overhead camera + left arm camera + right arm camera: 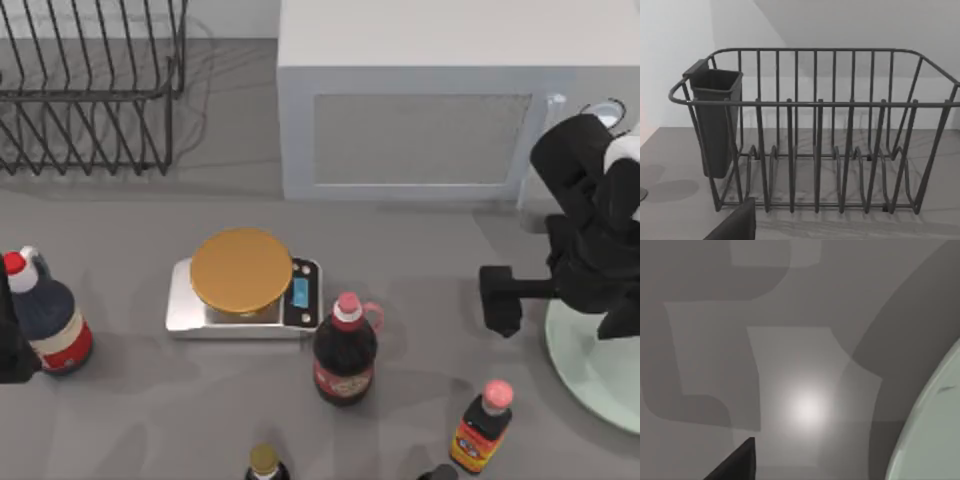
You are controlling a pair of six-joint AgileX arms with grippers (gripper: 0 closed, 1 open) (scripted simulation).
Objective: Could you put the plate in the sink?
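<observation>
Right gripper (500, 300) is hovering beside the plate (590, 370) at the bench's right edge, jaw state indiscernible; left arm is sitting parked at the left edge.

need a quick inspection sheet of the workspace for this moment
surface: grey table, shadows across it
job's things: plate flat at the table's right edge, partly under the right arm; its rim also in the right wrist view; sink: nothing seen
clutter: kitchen scale with golden-orange disc at centre; dark bottle with pink cap beside it; red-capped bottle at left; small orange-labelled bottle and another bottle top at the near edge
grippers: right gripper above the table just left of the plate; left arm at the left edge
cables: nothing seen
surroundings: wire dish rack with dark cutlery holder; microwave at back
</observation>
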